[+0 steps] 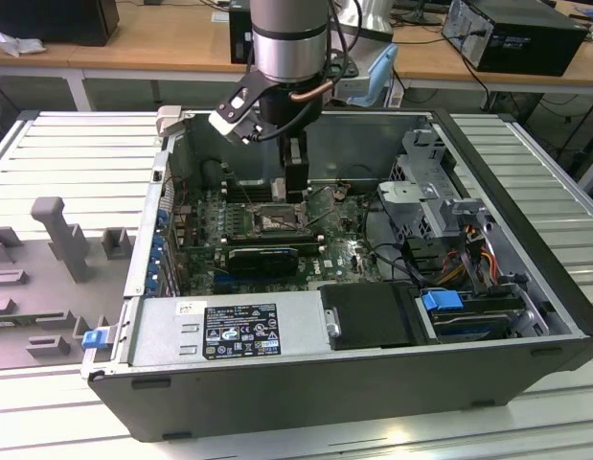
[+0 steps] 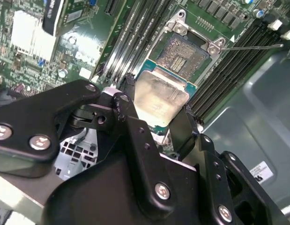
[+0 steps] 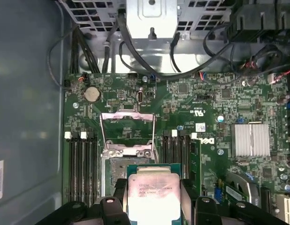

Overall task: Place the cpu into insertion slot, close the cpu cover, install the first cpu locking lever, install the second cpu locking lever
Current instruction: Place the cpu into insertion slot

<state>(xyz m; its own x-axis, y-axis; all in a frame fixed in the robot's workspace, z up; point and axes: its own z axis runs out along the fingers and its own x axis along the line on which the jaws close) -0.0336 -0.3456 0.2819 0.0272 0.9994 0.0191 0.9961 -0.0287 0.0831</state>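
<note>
Cpu [image 3: 152, 202] — silvery face, green rim — clamped in gripper [image 3: 153, 193], hovering by uncovered insertion slot [image 2: 183, 52].

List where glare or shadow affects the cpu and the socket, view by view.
Second wrist view: glare whitens the silvery face of the cpu, while the insertion slot beyond it is lit more softly. First wrist view: that face shines bright against the darker board. Exterior view: the slot sits dim inside the case, below the arm.

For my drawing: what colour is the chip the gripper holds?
The cpu: silvery, green-rimmed; best in the first wrist view.
</note>
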